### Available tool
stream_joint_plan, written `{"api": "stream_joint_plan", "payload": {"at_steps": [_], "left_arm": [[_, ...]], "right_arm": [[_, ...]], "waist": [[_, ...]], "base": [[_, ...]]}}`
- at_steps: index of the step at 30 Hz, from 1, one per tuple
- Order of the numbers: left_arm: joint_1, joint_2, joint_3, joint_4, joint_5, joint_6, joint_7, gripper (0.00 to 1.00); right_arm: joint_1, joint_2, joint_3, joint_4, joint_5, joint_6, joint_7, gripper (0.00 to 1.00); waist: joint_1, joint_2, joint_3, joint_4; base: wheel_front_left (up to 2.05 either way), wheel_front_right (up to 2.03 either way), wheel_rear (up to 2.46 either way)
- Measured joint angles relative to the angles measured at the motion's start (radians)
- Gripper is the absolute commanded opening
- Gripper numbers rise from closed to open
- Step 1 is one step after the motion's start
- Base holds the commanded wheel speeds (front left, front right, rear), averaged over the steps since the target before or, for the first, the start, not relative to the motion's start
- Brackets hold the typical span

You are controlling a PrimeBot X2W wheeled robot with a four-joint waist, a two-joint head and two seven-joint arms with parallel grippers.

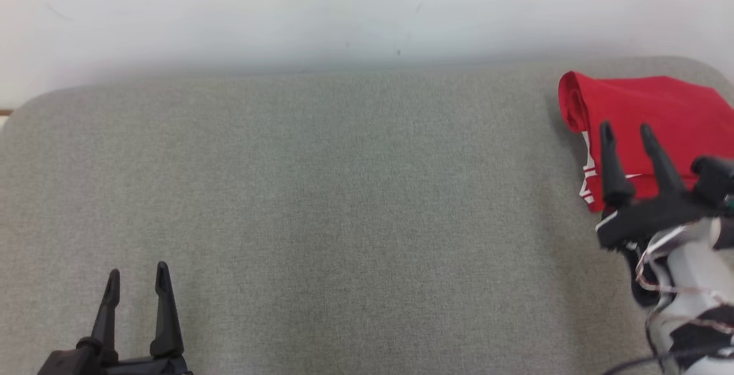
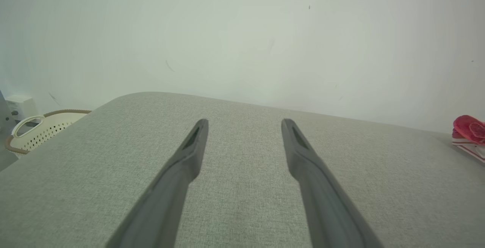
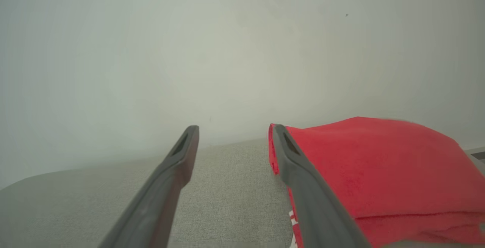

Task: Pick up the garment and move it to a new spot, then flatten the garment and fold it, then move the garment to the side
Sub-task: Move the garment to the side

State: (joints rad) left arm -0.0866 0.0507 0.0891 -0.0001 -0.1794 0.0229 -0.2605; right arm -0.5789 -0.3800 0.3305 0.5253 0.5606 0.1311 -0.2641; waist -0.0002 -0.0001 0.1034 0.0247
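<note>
I see my left claw and right claw spread wide, empty, the right by the folded red garment.

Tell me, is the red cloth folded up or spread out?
Folded. The red garment lies in a neat compact stack on the grey surface, layers showing at its edge.

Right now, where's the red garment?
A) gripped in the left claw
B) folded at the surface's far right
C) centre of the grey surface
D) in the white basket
B: the red garment lies folded at the far right end of the grey surface; the right claw by it is open and holds nothing.
</note>
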Motion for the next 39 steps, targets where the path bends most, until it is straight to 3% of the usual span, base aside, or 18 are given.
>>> {"api": "stream_joint_plan", "payload": {"at_steps": [4, 17, 25, 39], "left_arm": [[0.014, 0.0, -0.01, 0.003, -0.005, 0.005, 0.0, 1.0], [0.055, 0.0, -0.015, 0.007, -0.011, 0.006, 0.0, 1.0], [0.071, 0.007, -0.038, 0.03, 0.058, 0.016, 0.0, 1.0], [0.083, 0.006, -0.048, 0.053, 0.076, 0.026, 0.0, 1.0]], "right_arm": [[0.11, 0.061, -0.042, -0.09, -0.088, 0.0, 0.0, 1.0], [0.376, 0.168, -0.124, -0.252, -0.264, 0.0, 0.0, 1.0], [0.474, 0.22, -0.158, -0.319, -0.379, 0.0, 0.019, 1.0], [0.535, 0.28, -0.193, -0.384, -0.433, 0.0, 0.053, 1.0]], "waist": [[-0.0001, 0.0, -0.034, 0.003], [0.0, 0.0, -0.098, 0.006], [0.0001, 0.0001, -0.121, 0.005], [0.0002, 0.0001, -0.134, 0.004]], "base": [[0.0, 0.0, 0.0], [0.0, 0.0, 0.0], [0.0, 0.0, 0.0], [0.0, 0.0, 0.0]]}}
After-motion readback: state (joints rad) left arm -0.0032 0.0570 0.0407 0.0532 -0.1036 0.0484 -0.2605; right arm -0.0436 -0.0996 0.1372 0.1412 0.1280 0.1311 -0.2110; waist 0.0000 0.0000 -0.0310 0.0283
